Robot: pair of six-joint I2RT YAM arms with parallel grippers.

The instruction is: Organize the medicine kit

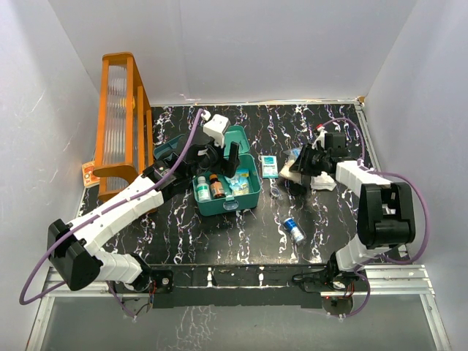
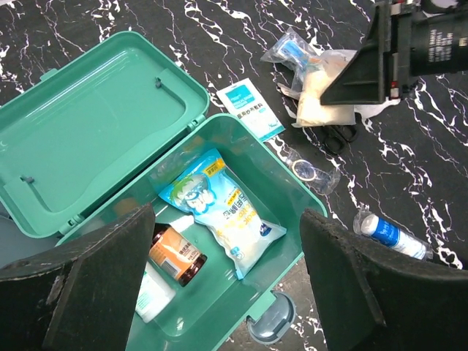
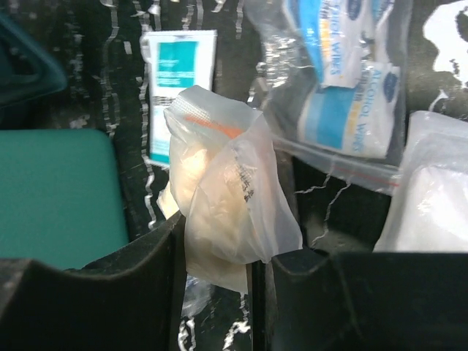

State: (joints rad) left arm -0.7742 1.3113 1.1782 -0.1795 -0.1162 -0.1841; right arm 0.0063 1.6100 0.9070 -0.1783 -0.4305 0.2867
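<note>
Medicine kit [image 1: 213, 208] open, lid back; orange rack [image 1: 121, 117] just left of kit. 2 bottles [image 1: 217, 187], blue pouch [image 2: 234, 234] inside. Left gripper [image 2: 227, 213] hovers over kit, jaws wide, empty. Right gripper [image 3: 219, 256], right of kit, pinches crumpled clear bag [image 3: 227, 190]. Kit probably light, stiff, slick plastic; lid swings loose; best hold: side wall or rim.

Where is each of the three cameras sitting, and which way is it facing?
Top external: above and behind the arms, looking down on the table; both arms show.
Left wrist: on the left arm, looking down into the open medicine kit; the open left claw frames it.
Right wrist: on the right arm, close on a plastic bag pinched in the right claw.
Shared: both wrist views show the white-and-teal packet.
</note>
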